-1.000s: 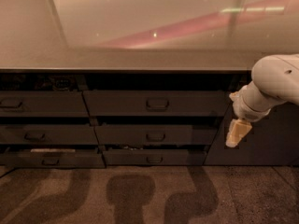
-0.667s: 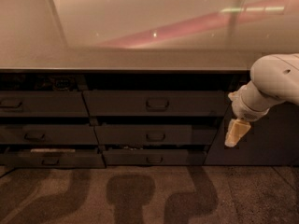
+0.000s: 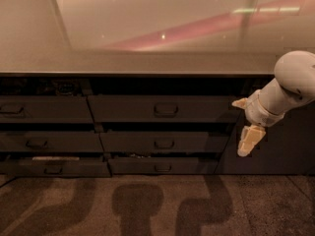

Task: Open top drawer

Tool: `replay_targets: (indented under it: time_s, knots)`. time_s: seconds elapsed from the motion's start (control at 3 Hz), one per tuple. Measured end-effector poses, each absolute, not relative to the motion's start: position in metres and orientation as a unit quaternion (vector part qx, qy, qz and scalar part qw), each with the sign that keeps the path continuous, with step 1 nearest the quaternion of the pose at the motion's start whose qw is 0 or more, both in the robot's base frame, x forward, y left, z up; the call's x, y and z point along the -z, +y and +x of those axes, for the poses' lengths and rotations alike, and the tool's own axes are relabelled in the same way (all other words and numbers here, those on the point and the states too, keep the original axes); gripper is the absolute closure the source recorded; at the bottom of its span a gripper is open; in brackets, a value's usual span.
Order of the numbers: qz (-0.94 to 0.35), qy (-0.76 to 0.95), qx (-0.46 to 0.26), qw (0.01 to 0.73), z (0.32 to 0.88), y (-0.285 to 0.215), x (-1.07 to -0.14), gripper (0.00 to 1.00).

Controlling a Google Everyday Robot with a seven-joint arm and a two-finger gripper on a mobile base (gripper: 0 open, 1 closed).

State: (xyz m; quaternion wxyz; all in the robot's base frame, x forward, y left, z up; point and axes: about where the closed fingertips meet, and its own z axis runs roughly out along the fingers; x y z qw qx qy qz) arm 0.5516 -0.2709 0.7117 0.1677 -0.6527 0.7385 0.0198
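At three o'clock from the top drawer (image 3: 129, 109), we saw our gripper (image 3: 244, 123) spread wide, holding nothing.

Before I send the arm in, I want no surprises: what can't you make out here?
Camera view, inside of the top drawer: lost in shadow under the countertop.
Camera view, bottom-left drawer contents: its front hides all but a pale strip.
Camera view, arm: cut off by the right edge; its gripper hangs right of the drawers.

White rounded arm (image 3: 294, 80), tan claw (image 3: 243, 125) at right
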Motion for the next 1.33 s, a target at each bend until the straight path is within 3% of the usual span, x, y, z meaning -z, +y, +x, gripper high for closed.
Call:
replay_targets:
  time_s: [0.67, 1.33]
  knots:
    - [-0.663, 0.729, -0.022, 0.167, 0.551, -0.269, -0.711, 0.00]
    - [-0.614, 0.768, -0.006, 0.180, 0.594, -0.299, -0.707, 0.00]
